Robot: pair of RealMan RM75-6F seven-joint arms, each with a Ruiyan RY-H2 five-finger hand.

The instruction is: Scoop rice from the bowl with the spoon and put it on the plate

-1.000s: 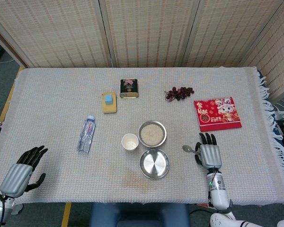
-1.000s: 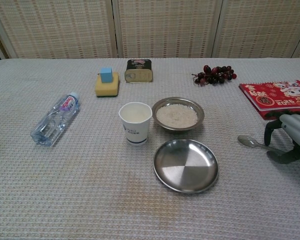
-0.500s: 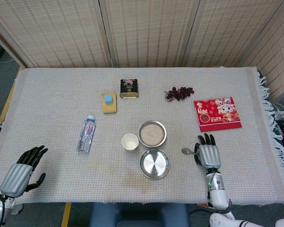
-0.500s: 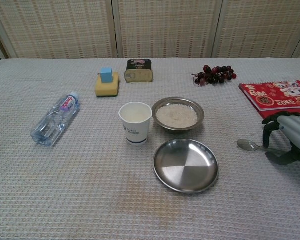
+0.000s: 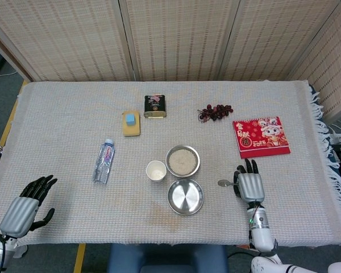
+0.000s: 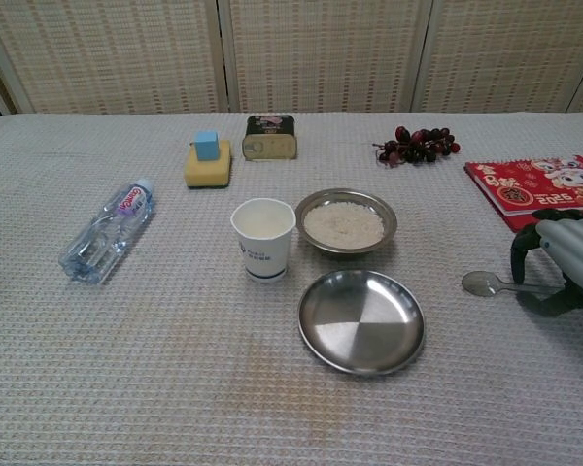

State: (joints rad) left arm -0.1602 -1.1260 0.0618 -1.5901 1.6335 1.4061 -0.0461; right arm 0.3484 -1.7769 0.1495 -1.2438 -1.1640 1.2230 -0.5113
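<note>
Down near the front edge of the table [image 5: 74,227], toward its right side, the right hand [image 5: 250,186] lies over the handle of the spoon [image 6: 488,283], its dark fingers [image 6: 521,250] curled around the handle; whether it truly grips it I cannot tell. The spoon's bowl end pokes out toward the table's middle. Just beyond sits the empty steel plate [image 6: 361,321], and behind it, nearly touching, the bowl [image 6: 346,222] of rice. A paper cup [image 6: 263,238] stands beside the bowl. At the front left corner, the left hand [image 5: 26,207] rests with fingers spread, holding nothing. A red calendar [image 5: 261,136] lies behind the right hand, toward the right edge.
</note>
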